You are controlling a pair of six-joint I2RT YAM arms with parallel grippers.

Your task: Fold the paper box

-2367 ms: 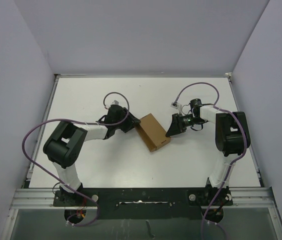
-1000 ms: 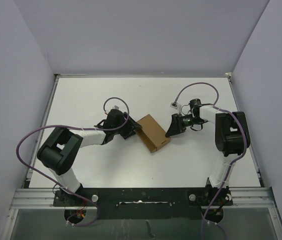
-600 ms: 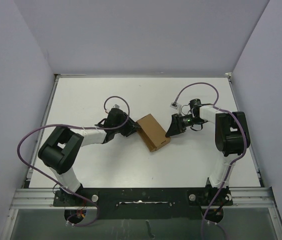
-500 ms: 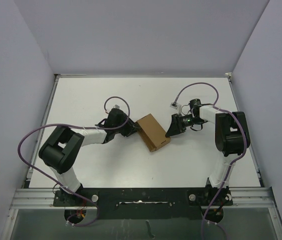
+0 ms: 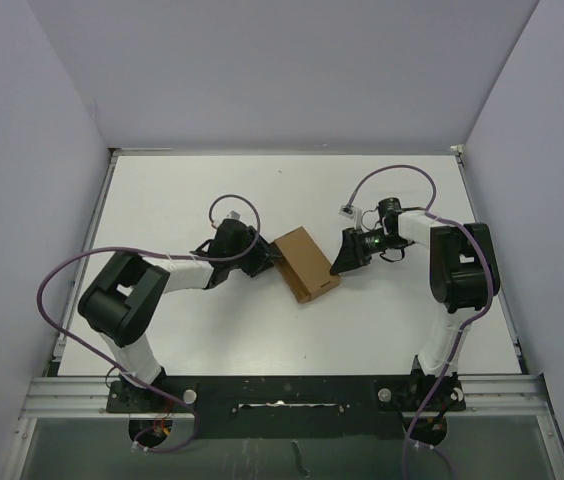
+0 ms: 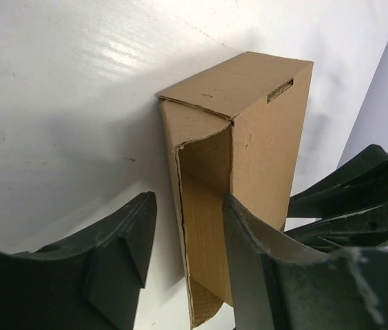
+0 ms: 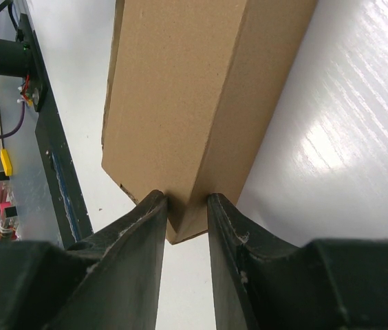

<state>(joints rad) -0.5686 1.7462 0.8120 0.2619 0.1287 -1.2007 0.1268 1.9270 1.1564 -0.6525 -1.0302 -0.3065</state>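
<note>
When one looks from the top camera, the paper box (image 5: 305, 263) lies on the white table (image 5: 162, 200), about in its middle, turned at a slant, between the two arms. The left gripper (image 5: 268, 258) is at the box's left end and the right gripper (image 5: 341, 263) is at its right end; from this height I cannot tell how their jaws stand.

From the left wrist, the paper box (image 6: 266, 130) stands as a brown carton with its near end open, so that the inside is seen. The left gripper (image 6: 188, 210) has its jaws apart: one finger (image 6: 122, 254) is outside the box, with a gap of white table (image 6: 56, 103) between it and the side wall, and the other finger is before the open mouth. The thin side wall is between them, but they do not press it. The right gripper (image 6: 345, 199) shows as dark shapes beyond the box on the right.

From the right wrist, the paper box (image 7: 194, 89) fills the upper part of the view. The right gripper (image 7: 182, 206) is clamped on the box's near corner; both fingers (image 7: 139, 234) touch the cardboard, one on each side. The table (image 7: 331, 137) shines on the right of the box.
</note>
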